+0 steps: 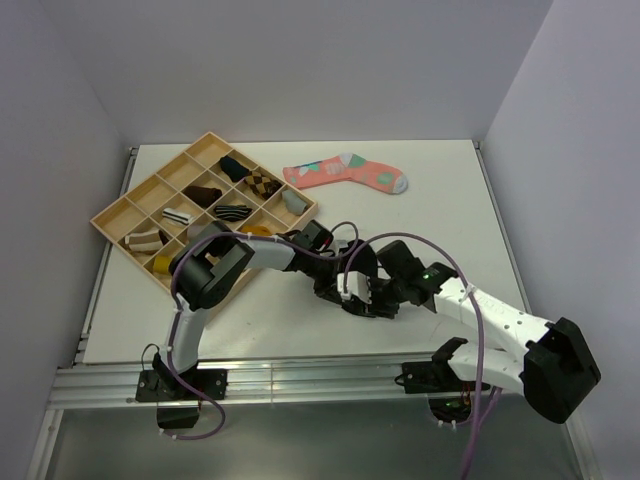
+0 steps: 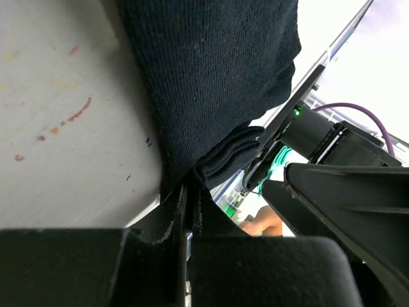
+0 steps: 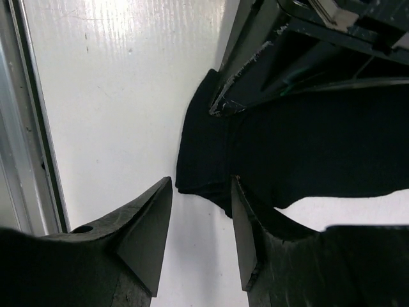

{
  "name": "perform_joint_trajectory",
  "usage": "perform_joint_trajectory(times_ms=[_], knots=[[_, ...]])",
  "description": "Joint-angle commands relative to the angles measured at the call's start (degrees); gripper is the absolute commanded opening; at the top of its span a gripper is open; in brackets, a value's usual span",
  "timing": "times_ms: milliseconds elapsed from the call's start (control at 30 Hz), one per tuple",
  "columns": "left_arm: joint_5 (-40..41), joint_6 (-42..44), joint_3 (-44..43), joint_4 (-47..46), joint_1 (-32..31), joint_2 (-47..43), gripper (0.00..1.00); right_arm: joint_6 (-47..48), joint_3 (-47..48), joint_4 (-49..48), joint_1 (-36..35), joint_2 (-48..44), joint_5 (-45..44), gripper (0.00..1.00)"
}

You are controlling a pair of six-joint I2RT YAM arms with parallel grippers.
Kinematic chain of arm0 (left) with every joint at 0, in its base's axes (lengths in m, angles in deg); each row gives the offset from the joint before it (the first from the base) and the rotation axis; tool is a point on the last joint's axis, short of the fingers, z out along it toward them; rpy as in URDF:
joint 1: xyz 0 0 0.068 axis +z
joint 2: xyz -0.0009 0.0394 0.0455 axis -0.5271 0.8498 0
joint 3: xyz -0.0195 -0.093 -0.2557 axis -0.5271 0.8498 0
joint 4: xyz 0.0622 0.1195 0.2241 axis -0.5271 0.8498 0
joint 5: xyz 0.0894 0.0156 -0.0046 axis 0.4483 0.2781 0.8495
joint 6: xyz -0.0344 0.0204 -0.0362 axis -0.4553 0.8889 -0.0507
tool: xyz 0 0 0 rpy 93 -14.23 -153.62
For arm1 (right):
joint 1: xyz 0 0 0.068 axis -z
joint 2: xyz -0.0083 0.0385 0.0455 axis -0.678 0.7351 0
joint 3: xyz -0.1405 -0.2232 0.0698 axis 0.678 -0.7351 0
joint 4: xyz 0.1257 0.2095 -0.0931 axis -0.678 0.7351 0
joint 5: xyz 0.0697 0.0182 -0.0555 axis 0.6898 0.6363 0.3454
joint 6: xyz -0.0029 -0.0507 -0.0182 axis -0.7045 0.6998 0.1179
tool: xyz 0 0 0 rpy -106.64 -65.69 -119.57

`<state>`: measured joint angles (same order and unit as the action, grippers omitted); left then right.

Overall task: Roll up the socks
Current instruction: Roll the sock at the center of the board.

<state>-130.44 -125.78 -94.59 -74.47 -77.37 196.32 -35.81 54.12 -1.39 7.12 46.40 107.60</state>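
Right claw (image 3: 201, 181), black sock (image 3: 319, 153) crosswise ahead

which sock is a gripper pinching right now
The black sock, clamped in the shut left gripper; the coral patterned sock lies flat, untouched, and the small bundles sit in the wooden tray.

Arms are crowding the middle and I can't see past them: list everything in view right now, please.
black sock: one, black, table centre, pinched by left gripper
mustard-yellow sock: one, partly under left arm, tray's near edge
patterned sock: one, coral with teal toe, flat on far table
sock bundles: at least seven, mixed colours, in tray compartments
divided tray: one, light wood, far left
table: one, white
left gripper: shut on black sock
right gripper: open, at the sock's edge
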Motion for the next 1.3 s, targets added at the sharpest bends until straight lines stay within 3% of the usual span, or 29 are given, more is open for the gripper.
perform_joint_trajectory(times_ms=[0,433,800,1033,1267], knots=[[3.3,1.8,-0.2,5.0,-0.1,2.8,0.0,1.2,-0.8,-2.1,-1.7,-0.7,-0.8,0.49],[2.4,2.2,-1.1,5.3,0.3,3.8,0.0,-1.0,-4.1,-7.7,-8.6,2.7,-7.0,0.46],[0.8,1.8,-0.1,3.9,0.3,3.4,0.0,-3.1,-6.5,-13.7,-9.3,8.2,-13.1,0.43],[-1.0,-0.2,1.6,0.5,0.3,2.0,0.0,-5.4,-7.4,-14.9,-9.2,8.5,-13.7,0.22],[-0.4,-6.4,5.8,-9.6,0.4,-2.0,0.04,-4.5,-3.5,-7.4,-5.7,7.6,-5.7,0.16]])
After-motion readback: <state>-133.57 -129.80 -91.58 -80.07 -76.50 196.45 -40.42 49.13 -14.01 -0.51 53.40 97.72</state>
